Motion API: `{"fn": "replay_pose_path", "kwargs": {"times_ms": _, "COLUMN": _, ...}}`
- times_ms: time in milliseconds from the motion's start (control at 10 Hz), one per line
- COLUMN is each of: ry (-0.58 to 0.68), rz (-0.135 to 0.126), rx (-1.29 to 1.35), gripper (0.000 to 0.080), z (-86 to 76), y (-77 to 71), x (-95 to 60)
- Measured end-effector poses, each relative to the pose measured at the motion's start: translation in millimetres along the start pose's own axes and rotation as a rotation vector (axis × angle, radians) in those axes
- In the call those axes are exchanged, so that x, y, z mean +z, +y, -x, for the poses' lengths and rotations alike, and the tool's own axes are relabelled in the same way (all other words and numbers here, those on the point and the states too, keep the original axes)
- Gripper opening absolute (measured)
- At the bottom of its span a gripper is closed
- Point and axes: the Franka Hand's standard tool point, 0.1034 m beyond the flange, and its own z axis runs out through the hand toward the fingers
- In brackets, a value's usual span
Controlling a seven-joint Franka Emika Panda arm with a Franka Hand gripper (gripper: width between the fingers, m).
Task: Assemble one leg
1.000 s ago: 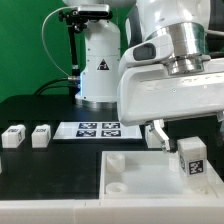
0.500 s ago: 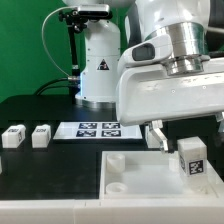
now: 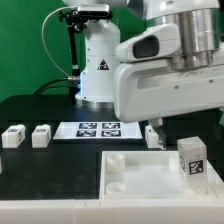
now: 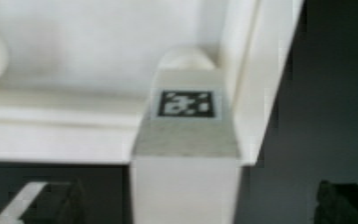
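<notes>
**Leg free between spread fingers**

The leg stood on the white plate at the exterior view's right, where the frame cut the plate off. The gripper had its fingers apart, clear of the leg on both sides, tips in view.

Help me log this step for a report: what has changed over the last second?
The arm rose a little and shifted toward the exterior view's left. Nothing was taken hold of or let go: the tool is open, its jaws either side of the leg, clear of it. The leg on the plate, the two spare legs and the marker board stayed put.
</notes>
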Motion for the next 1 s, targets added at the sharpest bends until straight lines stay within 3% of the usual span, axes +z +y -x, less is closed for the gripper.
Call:
{"fn": "replay_pose_path", "kwargs": {"times_ms": 300, "ry": -0.072, "rz": -0.01, "rx": 0.003, "gripper": 0.0649, "z": -2.1, "y": 0.4, "x": 8.8}}
{"fn": "replay_pose_path", "kwargs": {"times_ms": 500, "ry": -0.073, "rz": -0.01, "rx": 0.003, "gripper": 0.0403, "z": -1.7, "y": 0.4, "x": 9.5}}
{"fn": "replay_pose_path", "kwargs": {"times_ms": 600, "ry": -0.073, "rz": -0.01, "rx": 0.018, "gripper": 0.0403, "z": -1.7, "y": 0.5, "x": 9.6}}
{"fn": "replay_pose_path", "kwargs": {"times_ms": 700, "ry": -0.073, "rz": -0.009, "rx": 0.038, "gripper": 0.0291, "z": -1.7, "y": 0.5, "x": 9.6}}
{"fn": "replay_pose_path", "kwargs": {"times_ms": 800, "ry": -0.073, "rz": -0.009, "rx": 0.037, "gripper": 0.0291, "z": -1.7, "y": 0.6, "x": 9.6}}
{"fn": "replay_pose_path", "kwargs": {"times_ms": 1000, "ry": 0.003, "rz": -0.002, "rx": 0.319, "gripper": 0.0291, "z": -2.2, "y": 0.3, "x": 10.5}}
